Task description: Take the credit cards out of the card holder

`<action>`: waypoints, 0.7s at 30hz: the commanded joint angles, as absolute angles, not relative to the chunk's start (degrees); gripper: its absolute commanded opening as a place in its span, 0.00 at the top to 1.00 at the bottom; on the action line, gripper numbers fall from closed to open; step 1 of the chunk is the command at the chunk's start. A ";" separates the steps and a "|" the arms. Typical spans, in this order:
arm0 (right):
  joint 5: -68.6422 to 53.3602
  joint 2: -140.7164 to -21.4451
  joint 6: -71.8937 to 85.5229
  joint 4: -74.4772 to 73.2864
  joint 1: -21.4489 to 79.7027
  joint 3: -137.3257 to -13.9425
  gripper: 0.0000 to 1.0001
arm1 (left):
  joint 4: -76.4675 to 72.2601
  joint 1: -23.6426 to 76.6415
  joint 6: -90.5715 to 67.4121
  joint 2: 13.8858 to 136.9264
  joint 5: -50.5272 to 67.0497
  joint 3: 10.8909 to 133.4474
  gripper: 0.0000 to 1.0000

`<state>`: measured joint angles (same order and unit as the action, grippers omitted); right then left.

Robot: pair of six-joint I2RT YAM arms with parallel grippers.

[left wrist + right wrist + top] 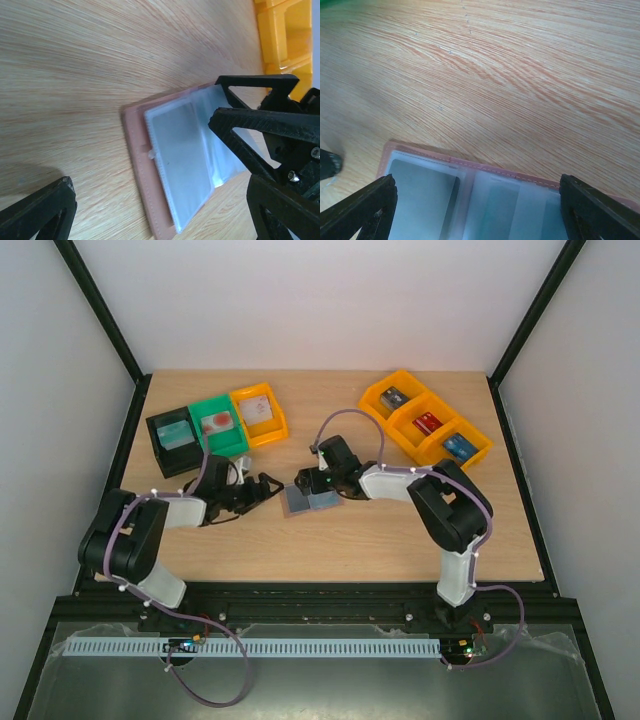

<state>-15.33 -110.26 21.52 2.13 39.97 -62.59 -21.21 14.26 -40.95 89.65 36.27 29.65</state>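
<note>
Open card holder (470,200) lying flat on the wood-grain table (520,70), directly between the spread, empty jaws of your right gripper (477,185), which straddle its two clear-sleeved panels. Whether the tips press on it you cannot tell. Your left gripper (159,184), jaws likewise released and grasping nothing, has the holder's tan edge just ahead of its tips. Note the grey card (180,150) seated in the sleeve nearer the left jaws. A paler shape under the other sleeve may be a second card, but this is unclear. Well outside both jaws, beyond the left gripper, a black bin (160,455) holds a teal card (175,432), a green bin (235,440) a red-marked card (215,422), and an orange bin (275,425) a pale card (258,410). You may judge the task unfinished, with at least the grey card left to extract. Beyond the right gripper stands a row of yellow bins (370,400) with small objects. White walls and black frame posts enclose the table.
</note>
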 commanded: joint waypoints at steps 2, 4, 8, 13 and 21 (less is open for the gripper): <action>-26.77 -110.16 25.25 0.57 38.41 -56.92 0.14 | -29.53 17.70 -45.65 94.20 39.14 28.05 0.05; -29.11 -109.35 26.18 2.33 38.41 -56.08 0.14 | -31.61 19.21 -46.72 96.07 40.50 28.93 0.07; -32.82 -107.50 28.57 5.68 38.17 -54.63 0.15 | -33.64 19.44 -49.26 99.30 43.02 31.71 0.17; -36.61 -106.20 32.41 10.43 37.39 -52.61 0.17 | -34.85 19.50 -49.76 100.72 45.59 34.52 0.32; -36.04 -104.72 34.36 11.81 36.91 -52.18 0.21 | -34.55 21.09 -47.46 98.85 44.29 33.73 0.52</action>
<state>-33.82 -106.67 31.94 12.10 36.53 -53.19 -34.22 19.68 -48.97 100.12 44.12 33.28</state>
